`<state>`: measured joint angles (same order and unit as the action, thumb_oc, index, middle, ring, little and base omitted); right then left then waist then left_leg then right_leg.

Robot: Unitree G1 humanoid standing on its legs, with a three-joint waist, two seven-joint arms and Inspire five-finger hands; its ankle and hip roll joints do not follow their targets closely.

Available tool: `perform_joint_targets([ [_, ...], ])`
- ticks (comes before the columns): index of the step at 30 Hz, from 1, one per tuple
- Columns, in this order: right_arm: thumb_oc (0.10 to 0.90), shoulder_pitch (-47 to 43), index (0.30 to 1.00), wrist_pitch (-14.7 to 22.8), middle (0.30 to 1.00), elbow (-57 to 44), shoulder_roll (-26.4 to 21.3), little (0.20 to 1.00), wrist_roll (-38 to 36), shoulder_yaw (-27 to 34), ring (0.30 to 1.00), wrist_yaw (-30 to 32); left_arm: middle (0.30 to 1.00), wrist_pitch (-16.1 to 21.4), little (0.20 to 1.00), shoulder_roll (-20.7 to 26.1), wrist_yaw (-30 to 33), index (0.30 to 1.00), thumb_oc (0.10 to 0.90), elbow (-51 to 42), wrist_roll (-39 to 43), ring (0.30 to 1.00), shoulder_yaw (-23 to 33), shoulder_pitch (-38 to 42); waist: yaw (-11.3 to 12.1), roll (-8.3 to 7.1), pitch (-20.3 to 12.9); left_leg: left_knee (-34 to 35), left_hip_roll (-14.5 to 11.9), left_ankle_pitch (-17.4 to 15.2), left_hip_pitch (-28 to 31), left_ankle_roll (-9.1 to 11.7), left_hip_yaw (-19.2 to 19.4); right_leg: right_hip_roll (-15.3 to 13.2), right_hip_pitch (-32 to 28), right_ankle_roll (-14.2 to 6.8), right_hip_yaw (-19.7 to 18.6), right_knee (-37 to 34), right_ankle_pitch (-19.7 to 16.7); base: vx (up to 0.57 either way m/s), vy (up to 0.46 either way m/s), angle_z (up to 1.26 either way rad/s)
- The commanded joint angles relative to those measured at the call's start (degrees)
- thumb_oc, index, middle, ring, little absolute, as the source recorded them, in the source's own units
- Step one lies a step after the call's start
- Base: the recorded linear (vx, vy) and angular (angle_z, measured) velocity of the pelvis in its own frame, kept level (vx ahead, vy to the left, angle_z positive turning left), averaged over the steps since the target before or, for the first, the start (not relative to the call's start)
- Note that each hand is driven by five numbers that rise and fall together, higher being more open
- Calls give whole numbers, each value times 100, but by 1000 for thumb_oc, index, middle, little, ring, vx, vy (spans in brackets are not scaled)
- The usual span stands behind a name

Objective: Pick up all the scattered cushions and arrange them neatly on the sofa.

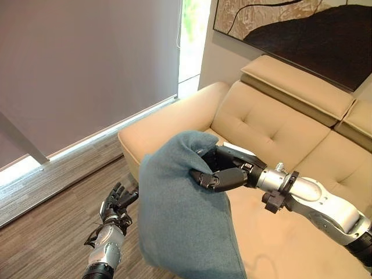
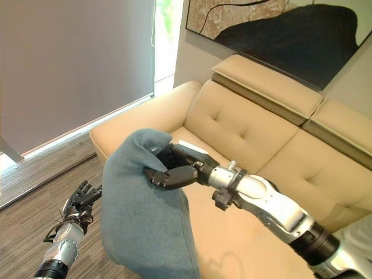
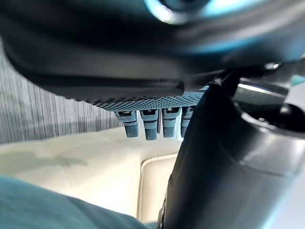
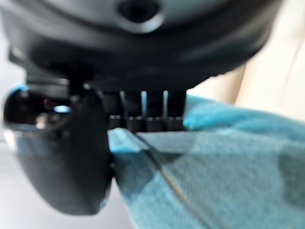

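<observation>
Beige sofa (image 1: 279,128) by a shaded window: the right hand (image 1: 224,174) pinches a blue cushion (image 1: 180,215) aloft beside the armrest, seemingly mid-carry; next, grip it with the left hand too. The left hand (image 1: 116,203) hangs spread.

Soft window (image 1: 189,35) daylight; wrist views blurred.

A beige sofa (image 1: 273,128) with a tufted backrest and raised headrests stands against the wall, its wide armrest (image 1: 168,125) toward the window. It stands on a grey-brown wood-plank floor (image 1: 52,232) that runs along its armrest end.
</observation>
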<state>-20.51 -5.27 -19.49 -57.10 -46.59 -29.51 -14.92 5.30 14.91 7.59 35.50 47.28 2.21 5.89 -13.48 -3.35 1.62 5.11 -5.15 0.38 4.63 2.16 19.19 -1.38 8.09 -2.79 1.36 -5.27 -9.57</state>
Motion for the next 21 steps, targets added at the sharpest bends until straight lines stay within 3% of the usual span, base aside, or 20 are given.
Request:
perform_joint_targets([
  [1, 400, -1062, 300, 862, 300, -413, 768, 300, -780, 336, 300, -207, 900, 605, 900, 387, -707, 900, 800, -384, 390, 900, -395, 573, -18, -293, -571, -11, -85, -261, -125, 234, -227, -176, -544, -446, 146, 249, 867, -9, 17, -8],
  [11, 400, -1798, 300, 570, 300, -320, 766, 300, -855, -223, 300, -565, 900, -104, 900, 177, -2060, 900, 800, -345, 705, 900, -1446, 317, -76, -182, -631, -11, -60, -273, -132, 186, -275, -196, -543, -433, 137, 299, 881, -1, 2, -1],
  [21, 400, -1833, 300, 428, 300, -503, 710, 300, -912, -223, 300, -744, 900, -425, 900, -36, -2572, 900, 800, 395, 469, 900, -1598, 116, -160, -148, -677, -11, -43, -256, -166, 171, -304, -202, -511, -418, 99, 313, 872, 0, 0, 0],
])
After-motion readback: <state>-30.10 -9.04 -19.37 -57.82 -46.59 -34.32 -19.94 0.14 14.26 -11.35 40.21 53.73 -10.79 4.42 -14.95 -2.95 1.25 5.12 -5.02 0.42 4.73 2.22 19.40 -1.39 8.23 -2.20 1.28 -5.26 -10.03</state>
